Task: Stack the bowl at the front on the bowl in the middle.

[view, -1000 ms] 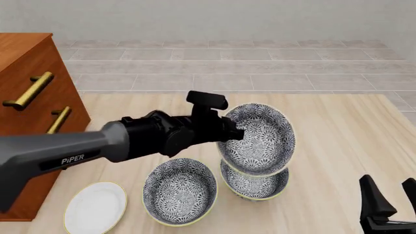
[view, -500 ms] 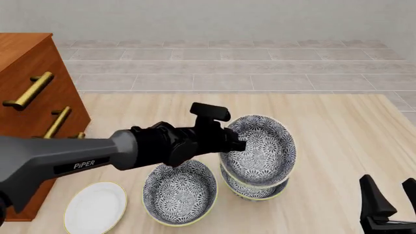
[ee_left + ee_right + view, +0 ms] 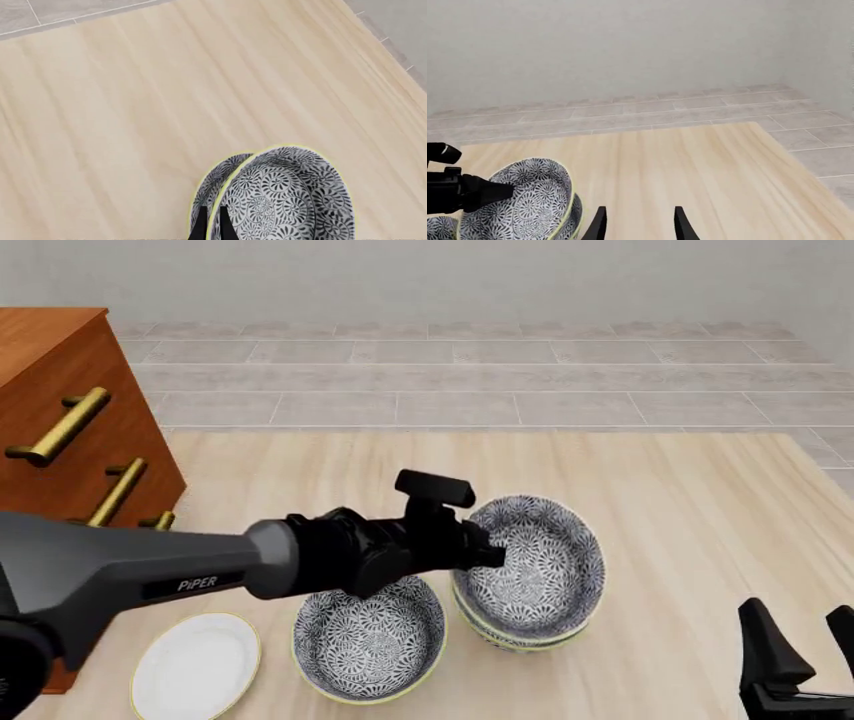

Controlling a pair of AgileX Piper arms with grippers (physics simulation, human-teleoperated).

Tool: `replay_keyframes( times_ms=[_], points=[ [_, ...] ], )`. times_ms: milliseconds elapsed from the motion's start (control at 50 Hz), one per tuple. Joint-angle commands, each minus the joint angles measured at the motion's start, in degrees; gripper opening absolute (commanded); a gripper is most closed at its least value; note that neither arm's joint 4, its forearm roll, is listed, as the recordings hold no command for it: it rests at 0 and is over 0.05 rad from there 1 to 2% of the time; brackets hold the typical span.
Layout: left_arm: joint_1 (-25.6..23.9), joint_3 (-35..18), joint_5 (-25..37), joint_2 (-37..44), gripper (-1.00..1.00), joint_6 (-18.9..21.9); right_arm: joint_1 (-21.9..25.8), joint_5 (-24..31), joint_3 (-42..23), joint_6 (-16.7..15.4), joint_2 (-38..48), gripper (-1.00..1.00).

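The upper bowl, blue-grey floral with a cream-yellow rim, is tilted and rests in the bowl in the middle (image 3: 518, 636), whose rim shows just below it. My left gripper (image 3: 486, 550) is shut on the upper bowl's left rim. In the left wrist view the fingertips (image 3: 200, 226) pinch that rim, with the held bowl (image 3: 283, 200) over the lower bowl (image 3: 215, 181). My right gripper (image 3: 803, 658) stands open and empty at the table's front right. The right wrist view shows the held bowl (image 3: 534, 200) beyond its own open gripper (image 3: 639, 225).
A third patterned bowl (image 3: 370, 635) sits just left of the stack, under my left arm. A flat white plate (image 3: 196, 665) lies at the front left. A wooden dresser (image 3: 60, 440) with brass handles stands along the left edge of the table (image 3: 694, 500).
My left gripper has come down with the bowl. The bowl hung tilted above the lower bowl a second ago and now sits in it.
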Motion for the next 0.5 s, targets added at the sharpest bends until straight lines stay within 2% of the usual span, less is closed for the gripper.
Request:
replay_keyframes(
  times_ms=[20,340,360,500],
  points=[
    [-0.3,0.1,-0.7,0.6,-1.00,-0.1,0.0,0.0,0.0,0.0,0.0,1.00],
    [-0.7,-0.9,0.4,2.0,-1.00,0.5,-0.3,-0.1,0.0,0.1,0.1,1.00],
    [-0.7,-0.9,0.4,2.1,1.00,0.5,-0.3,-0.1,0.0,0.0,0.1,1.00],
    [-1.5,-1.1,0.7,2.2,1.00,0.5,-0.3,0.0,0.0,0.1,0.1,1.00]
  ],
)
